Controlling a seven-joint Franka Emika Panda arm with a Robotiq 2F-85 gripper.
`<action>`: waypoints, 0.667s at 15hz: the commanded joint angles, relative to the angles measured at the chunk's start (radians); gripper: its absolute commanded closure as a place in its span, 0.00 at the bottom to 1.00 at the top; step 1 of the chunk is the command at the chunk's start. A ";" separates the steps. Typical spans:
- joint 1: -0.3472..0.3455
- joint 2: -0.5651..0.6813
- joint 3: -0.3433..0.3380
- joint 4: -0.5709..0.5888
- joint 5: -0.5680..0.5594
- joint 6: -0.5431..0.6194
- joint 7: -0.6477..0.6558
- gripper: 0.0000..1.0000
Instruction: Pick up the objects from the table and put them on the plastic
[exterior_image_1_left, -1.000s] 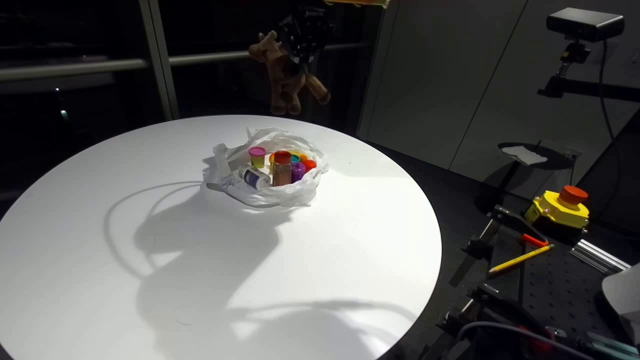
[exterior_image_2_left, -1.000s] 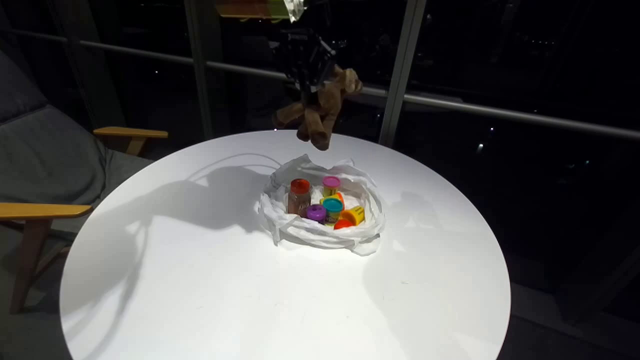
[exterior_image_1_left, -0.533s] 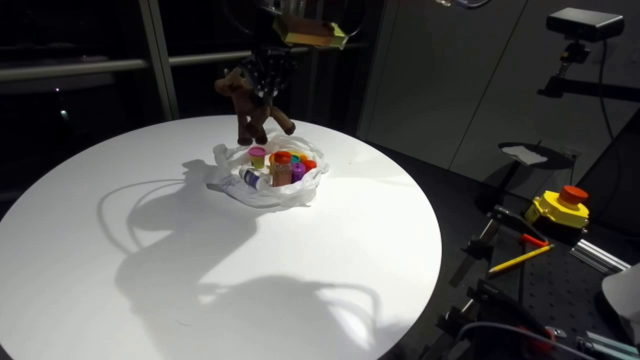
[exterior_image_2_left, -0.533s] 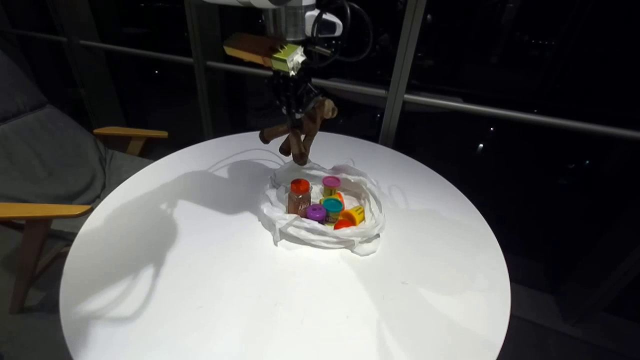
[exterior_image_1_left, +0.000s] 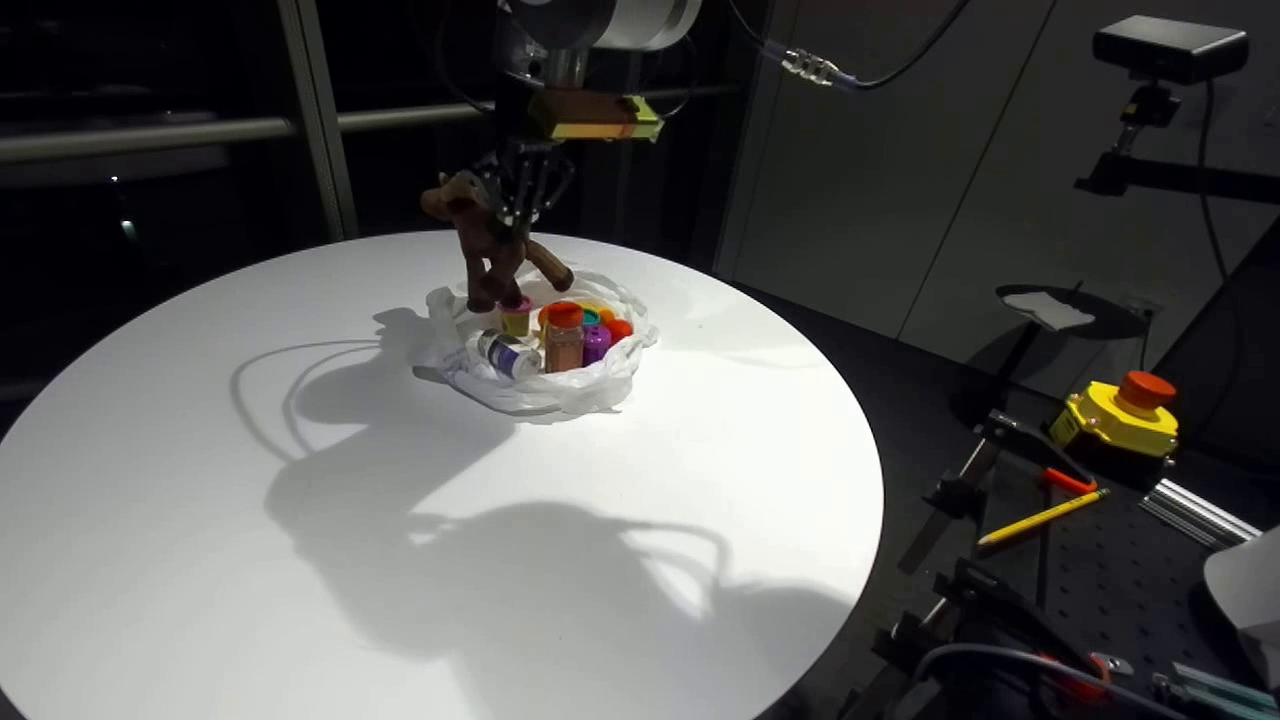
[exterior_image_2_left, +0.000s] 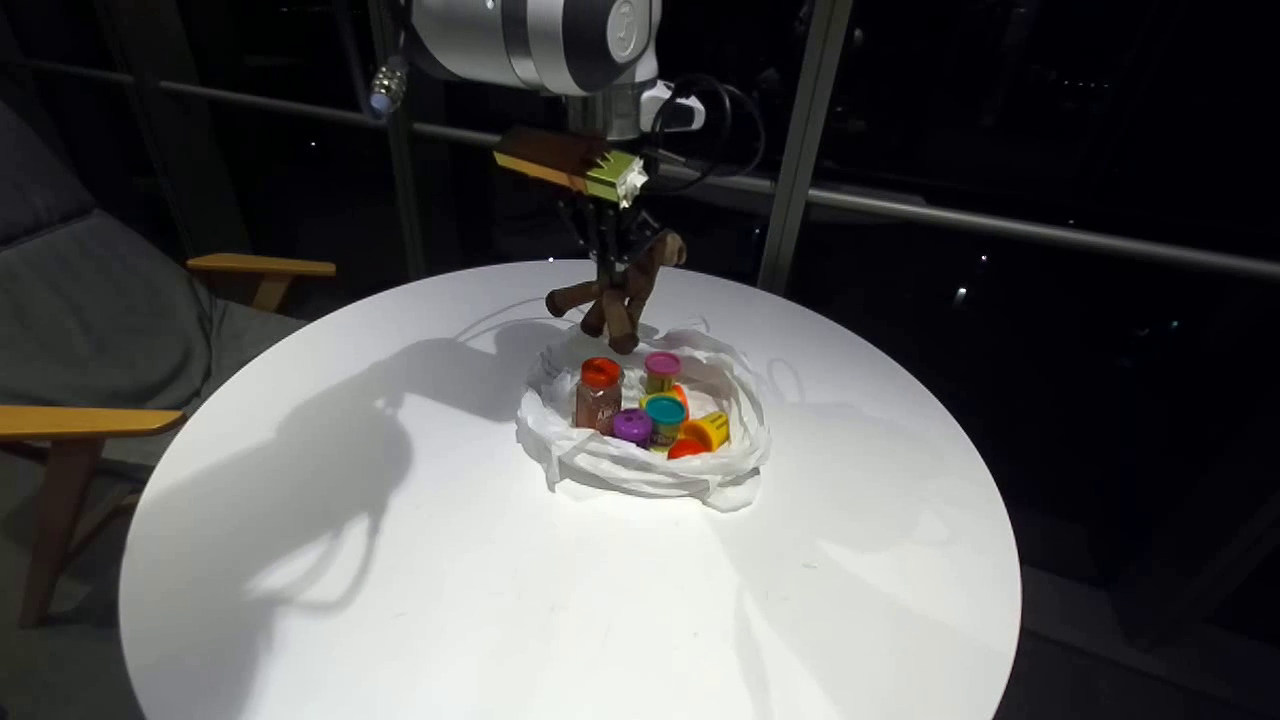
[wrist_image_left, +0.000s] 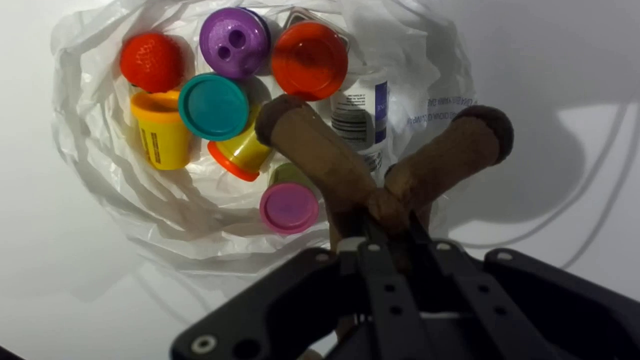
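The gripper (wrist_image_left: 395, 227) is clamping the plush (exterior_image_1_left: 482, 238), which is now hanging lower and nearer the bag (exterior_image_2_left: 615, 470) than a second ago. It is hovering over one side of the bag; contact with anything inside is not showing clearly. The jar (exterior_image_2_left: 599, 400), bottle (wrist_image_left: 354, 107) and tubs (wrist_image_left: 214, 106) are sitting inside, unshifted. Assessment: this transfer is apparently nearing completion, release probably awaiting further lowering.
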 joint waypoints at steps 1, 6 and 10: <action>-0.028 0.038 0.021 0.050 0.031 -0.009 -0.051 0.96; -0.064 0.042 0.039 0.018 0.033 0.006 -0.126 0.96; -0.085 0.054 0.047 0.016 0.031 0.010 -0.176 0.96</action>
